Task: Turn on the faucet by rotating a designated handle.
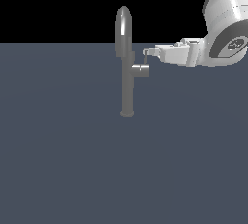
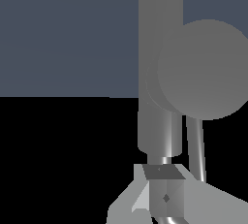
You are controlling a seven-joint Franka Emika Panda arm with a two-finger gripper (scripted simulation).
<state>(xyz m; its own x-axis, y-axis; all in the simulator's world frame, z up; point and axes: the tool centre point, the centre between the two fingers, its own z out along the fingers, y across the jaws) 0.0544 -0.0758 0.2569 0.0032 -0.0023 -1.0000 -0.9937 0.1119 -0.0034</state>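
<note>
The faucet [image 1: 127, 87] is a slim grey column on a small round base, with a shiny arched spout [image 1: 123, 19] on top. Its handle [image 1: 141, 70] is a short stub on the side toward the exterior view's right, and a thin lever [image 1: 145, 59] rises from its end. My gripper [image 1: 148, 52] reaches in level from that side. Its tips are at the lever's top, touching or nearly so. In the wrist view the fingers [image 2: 164, 191] sit together, shut with nothing between them. The lever [image 2: 195, 145] runs just beside them, below the handle's round end [image 2: 203, 70] and the faucet column [image 2: 157, 48].
The faucet stands on a flat dark blue-grey surface [image 1: 63, 160]. My white arm [image 1: 227, 29] comes in from the upper right of the exterior view. Nothing else is in view.
</note>
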